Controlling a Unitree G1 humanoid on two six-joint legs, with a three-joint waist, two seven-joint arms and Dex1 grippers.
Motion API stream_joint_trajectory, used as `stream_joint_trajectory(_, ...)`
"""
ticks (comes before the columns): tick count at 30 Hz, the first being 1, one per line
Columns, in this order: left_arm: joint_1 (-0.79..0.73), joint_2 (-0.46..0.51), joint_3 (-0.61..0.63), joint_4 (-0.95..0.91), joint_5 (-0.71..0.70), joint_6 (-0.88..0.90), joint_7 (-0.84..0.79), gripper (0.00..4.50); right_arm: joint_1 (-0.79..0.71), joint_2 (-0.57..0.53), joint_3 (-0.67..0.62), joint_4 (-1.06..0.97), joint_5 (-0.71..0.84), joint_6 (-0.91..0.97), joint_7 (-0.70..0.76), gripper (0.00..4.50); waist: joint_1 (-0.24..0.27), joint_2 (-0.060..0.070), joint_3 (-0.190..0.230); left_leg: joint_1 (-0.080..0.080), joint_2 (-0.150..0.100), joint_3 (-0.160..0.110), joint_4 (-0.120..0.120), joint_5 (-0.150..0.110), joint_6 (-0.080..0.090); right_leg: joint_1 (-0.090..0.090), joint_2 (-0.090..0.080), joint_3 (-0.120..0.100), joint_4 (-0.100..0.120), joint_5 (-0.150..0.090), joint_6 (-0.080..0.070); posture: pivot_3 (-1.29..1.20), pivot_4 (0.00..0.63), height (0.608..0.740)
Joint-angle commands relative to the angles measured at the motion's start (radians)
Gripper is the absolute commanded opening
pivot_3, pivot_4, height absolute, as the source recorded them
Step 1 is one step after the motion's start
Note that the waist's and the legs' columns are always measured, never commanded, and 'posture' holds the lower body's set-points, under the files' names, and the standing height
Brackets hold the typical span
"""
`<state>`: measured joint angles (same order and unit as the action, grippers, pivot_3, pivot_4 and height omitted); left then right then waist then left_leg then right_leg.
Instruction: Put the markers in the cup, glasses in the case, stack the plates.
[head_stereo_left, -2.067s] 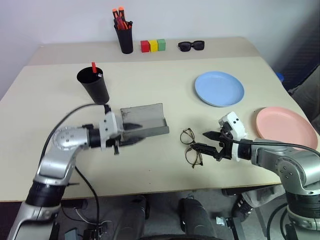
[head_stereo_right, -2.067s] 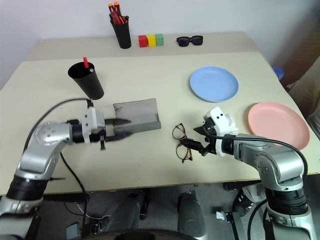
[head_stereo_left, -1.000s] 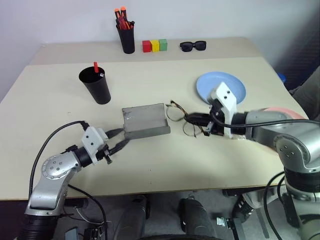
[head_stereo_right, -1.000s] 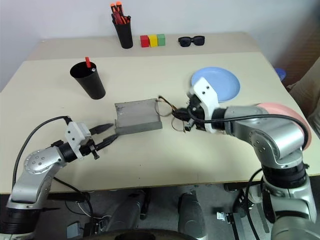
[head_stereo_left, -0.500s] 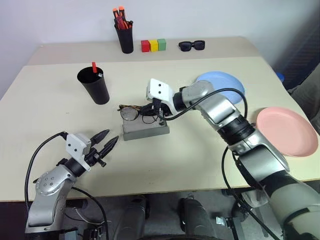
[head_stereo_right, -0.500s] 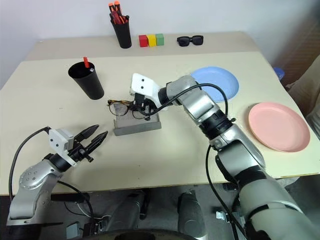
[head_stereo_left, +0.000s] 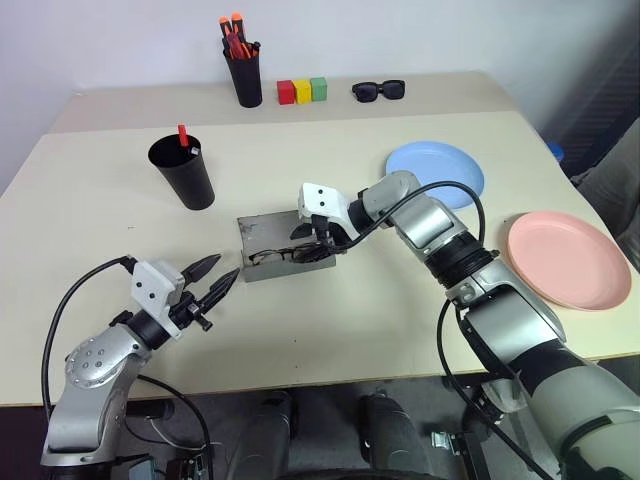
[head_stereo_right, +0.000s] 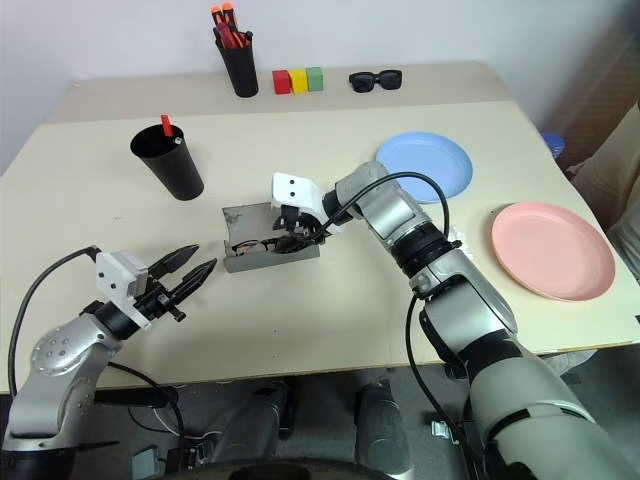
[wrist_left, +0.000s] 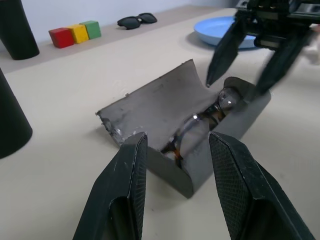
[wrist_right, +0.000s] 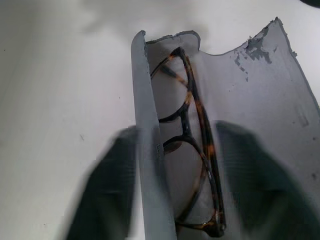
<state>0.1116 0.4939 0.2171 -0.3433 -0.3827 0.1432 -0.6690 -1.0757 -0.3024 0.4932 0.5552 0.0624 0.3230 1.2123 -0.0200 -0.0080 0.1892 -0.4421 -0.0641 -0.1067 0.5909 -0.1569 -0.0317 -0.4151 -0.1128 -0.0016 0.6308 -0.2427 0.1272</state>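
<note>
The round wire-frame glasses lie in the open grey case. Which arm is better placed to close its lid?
Probably the right: the right gripper, open, hangs just over the open grey case and round wire-frame glasses. The left gripper, also open, is short of the case.

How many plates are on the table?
2. The light blue plate lies on the far right part of the table, beyond the right arm. The salmon pink plate lies apart from it, nearer the table's right edge. They are not stacked.

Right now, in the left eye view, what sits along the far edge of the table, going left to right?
Black pen holder with orange-tipped pens → red block → yellow block → green block → black sunglasses.
</note>
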Motion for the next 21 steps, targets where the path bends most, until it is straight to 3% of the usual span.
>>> stream_joint_trajectory(1, -0.039, 0.006, 0.013, -0.026, -0.019, 0.055, 0.044, 1.96, -0.008, 0.012, -0.068, -0.072, 0.005, -0.003, -0.045, 2.96, 0.000, 0.000, 0.000, 0.000, 0.000, 0.000, 0.000, 0.000, 0.000, 0.000, 0.000, 0.000, 0.000, 0.000, 0.000, 0.00, 0.150, 0.740)
stream_joint_trajectory(4, -0.107, 0.005, 0.019, -0.038, -0.055, 0.163, 0.093, 1.96, 0.007, 0.000, -0.112, -0.127, 0.005, 0.008, -0.094, 2.96, 0.004, 0.000, 0.000, 0.000, 0.000, 0.000, 0.000, 0.000, -0.001, 0.000, 0.000, 0.000, 0.000, 0.000, 0.001, 0.00, 0.150, 0.740)
stream_joint_trajectory(7, -0.270, -0.019, -0.008, -0.020, -0.084, 0.337, 0.202, 1.05, 0.093, -0.038, -0.171, -0.298, 0.028, 0.080, -0.145, 3.00, 0.014, -0.001, 0.000, 0.000, -0.001, -0.003, 0.000, 0.001, -0.001, 0.001, 0.000, -0.001, 0.000, 0.000, 0.001, 0.00, 0.150, 0.740)
stream_joint_trajectory(9, -0.356, -0.037, -0.024, -0.002, -0.081, 0.410, 0.250, 0.04, 0.144, -0.053, -0.188, -0.392, 0.036, 0.132, -0.167, 3.00, 0.015, -0.001, 0.000, 0.000, -0.003, -0.004, 0.001, 0.001, -0.001, 0.003, 0.000, -0.001, 0.000, 0.000, 0.001, 0.00, 0.150, 0.740)
stream_joint_trajectory(14, -0.630, -0.094, -0.086, 0.150, -0.016, 0.592, 0.396, 0.04, 0.310, -0.113, -0.218, -0.647, 0.034, 0.263, -0.250, 3.00, 0.009, -0.002, 0.000, 0.000, -0.003, -0.005, 0.002, 0.001, -0.001, 0.003, 0.000, -0.001, 0.001, 0.000, 0.002, 0.00, 0.150, 0.740)
stream_joint_trajectory(16, -0.778, -0.123, -0.092, 0.291, -0.012, 0.683, 0.433, 0.04, 0.384, -0.135, -0.255, -0.778, 0.055, 0.348, -0.290, 3.00, 0.007, -0.002, 0.000, 0.000, -0.003, -0.005, 0.002, 0.002, -0.001, 0.003, 0.000, -0.002, 0.001, 0.000, 0.002, 0.00, 0.150, 0.740)
stream_joint_trajectory(21, -0.997, -0.140, -0.125, 0.560, 0.006, 0.828, 0.425, 0.04, 0.504, -0.205, -0.296, -0.986, 0.072, 0.452, -0.347, 3.00, 0.003, -0.003, 0.000, 0.000, -0.004, -0.005, 0.003, 0.002, -0.001, 0.004, -0.001, -0.002, 0.001, 0.000, 0.004, 0.00, 0.150, 0.740)
